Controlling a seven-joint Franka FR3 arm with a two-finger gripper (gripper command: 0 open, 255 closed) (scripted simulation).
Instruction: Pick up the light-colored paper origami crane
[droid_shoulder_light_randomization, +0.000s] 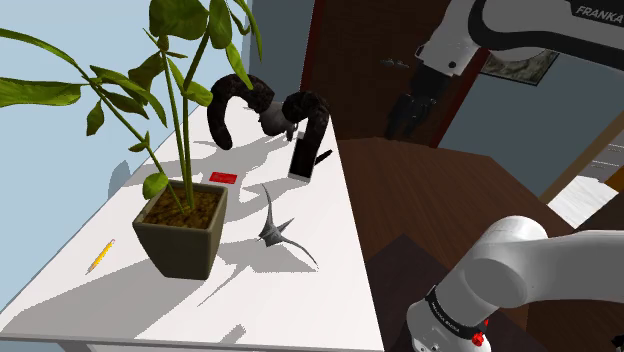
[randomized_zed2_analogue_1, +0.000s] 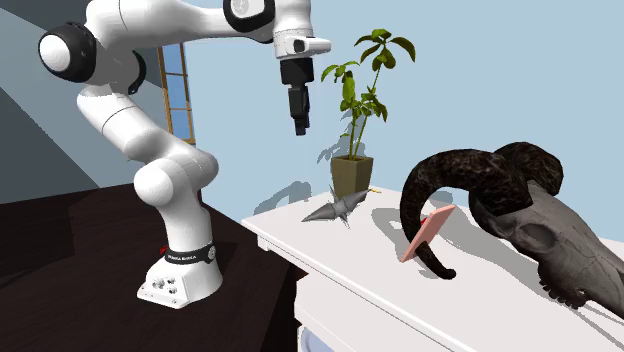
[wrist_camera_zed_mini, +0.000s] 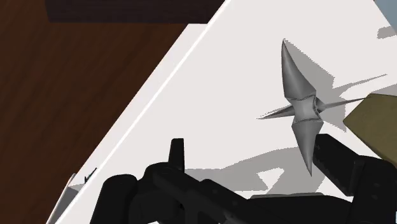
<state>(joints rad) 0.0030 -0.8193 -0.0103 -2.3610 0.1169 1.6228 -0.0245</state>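
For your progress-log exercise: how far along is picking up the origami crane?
Done: nothing; the grey crane lies on the white table, untouched. In hand: the gripper hangs open, high up and apart from it. Left: descend, close on it, lift.

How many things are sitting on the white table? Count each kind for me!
grey paper crane: 1
potted plant: 1
horned skull: 1
yellow pencil: 1
small flat red thing: 1
leaning slab: 1
Total: 6
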